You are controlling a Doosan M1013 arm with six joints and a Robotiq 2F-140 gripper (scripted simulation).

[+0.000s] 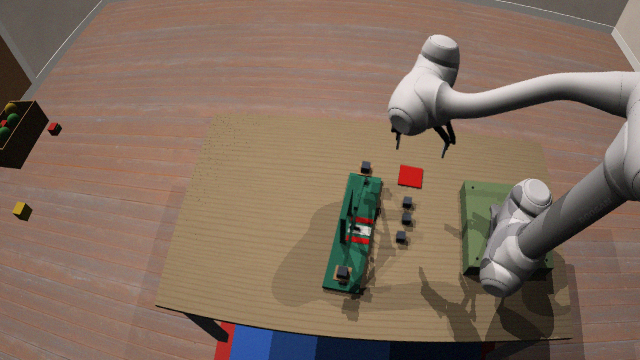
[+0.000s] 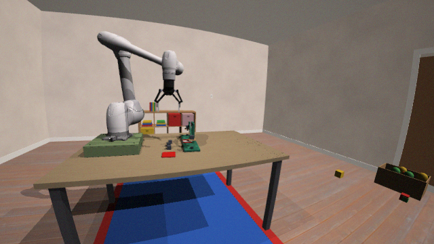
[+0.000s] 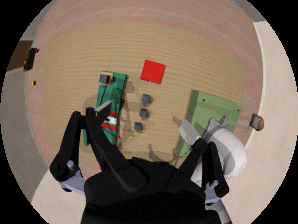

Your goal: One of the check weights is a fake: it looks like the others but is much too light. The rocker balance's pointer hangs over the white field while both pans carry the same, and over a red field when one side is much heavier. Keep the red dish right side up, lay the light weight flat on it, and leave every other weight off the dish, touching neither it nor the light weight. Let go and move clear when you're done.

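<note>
The red dish lies flat on the table with nothing on it. Three dark weights stand in a row beside the balance: one nearest the dish, a middle one and a far one. The green rocker balance carries one weight on its dish-side pan and another on its far pan. Its pointer appears over the white field. My gripper is open and empty, high above the table.
The arm's green base block stands on the table, on the other side of the weight row from the balance. A toy box and loose cubes are on the floor away from the table.
</note>
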